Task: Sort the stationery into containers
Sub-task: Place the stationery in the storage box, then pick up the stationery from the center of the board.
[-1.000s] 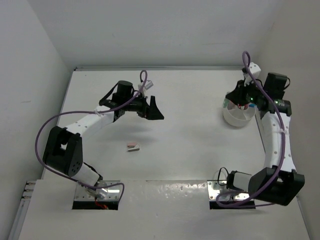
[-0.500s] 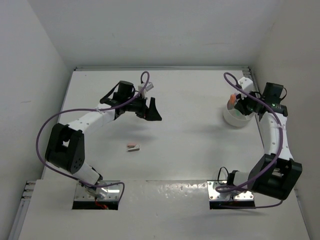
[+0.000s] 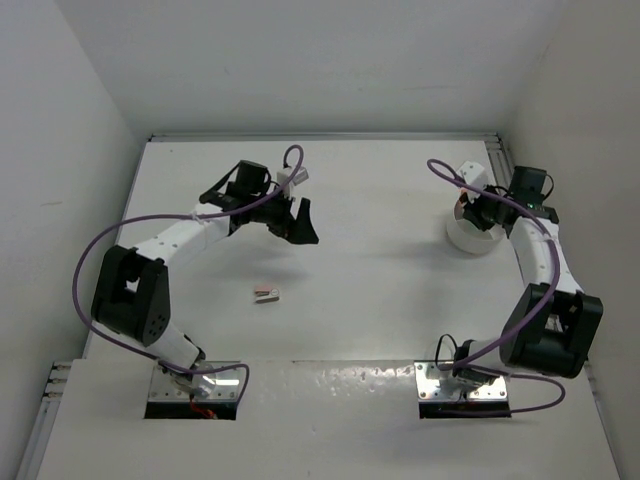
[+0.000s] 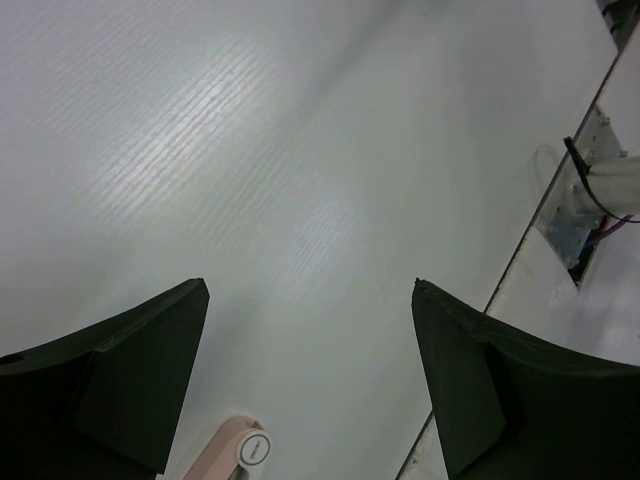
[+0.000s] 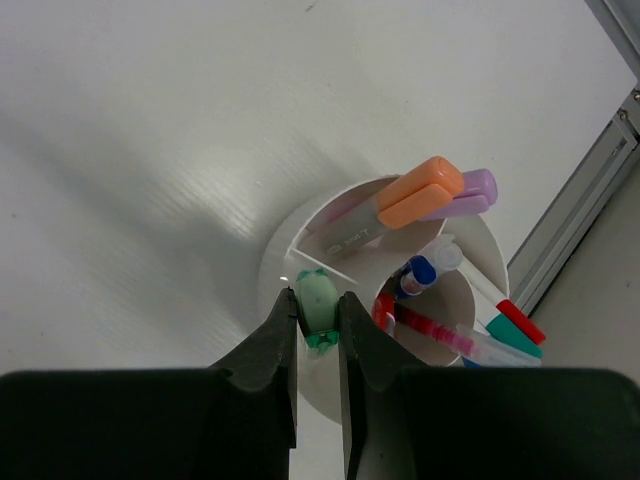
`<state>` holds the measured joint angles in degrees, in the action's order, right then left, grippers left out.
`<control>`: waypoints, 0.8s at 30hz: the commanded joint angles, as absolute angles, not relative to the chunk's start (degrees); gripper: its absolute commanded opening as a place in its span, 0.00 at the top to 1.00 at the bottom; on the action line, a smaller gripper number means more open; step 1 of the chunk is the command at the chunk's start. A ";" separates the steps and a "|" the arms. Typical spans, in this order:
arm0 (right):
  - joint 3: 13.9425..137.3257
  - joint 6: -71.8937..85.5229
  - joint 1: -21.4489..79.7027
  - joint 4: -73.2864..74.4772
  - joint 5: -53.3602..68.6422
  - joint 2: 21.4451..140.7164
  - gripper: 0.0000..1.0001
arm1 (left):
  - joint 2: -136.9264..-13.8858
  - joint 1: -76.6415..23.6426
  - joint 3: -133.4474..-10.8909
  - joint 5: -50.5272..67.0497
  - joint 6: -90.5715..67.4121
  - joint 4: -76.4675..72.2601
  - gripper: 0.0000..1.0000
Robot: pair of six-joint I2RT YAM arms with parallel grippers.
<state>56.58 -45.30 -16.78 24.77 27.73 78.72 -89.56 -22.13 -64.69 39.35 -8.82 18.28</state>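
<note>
My right gripper (image 5: 318, 305) is shut on a green highlighter (image 5: 318, 303) and holds it over the rim of the round white tub (image 5: 275, 262), which stands at the far right (image 3: 470, 238). The tub holds an orange highlighter (image 5: 420, 190), a purple one (image 5: 462, 192) and several thin pens with red, blue and teal caps (image 5: 450, 335). A small pinkish-brown block (image 3: 265, 293) lies on the table at centre-left. My left gripper (image 3: 303, 222) is open and empty above the table, up and right of the block, whose end shows in the left wrist view (image 4: 235, 452).
Metal mounting plates (image 3: 455, 382) lie at the arm bases along the near edge. A rail (image 5: 580, 215) runs just right of the tub. White walls close the table on the left, back and right.
My right gripper has swung over the tub, its arm shifting left and back. The left gripper has hardly moved. The block lies as before.
</note>
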 commanded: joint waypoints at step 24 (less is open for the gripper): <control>65.48 -7.85 -0.70 28.82 36.03 65.30 0.44 | -87.10 -21.09 -58.38 18.64 43.15 49.49 0.14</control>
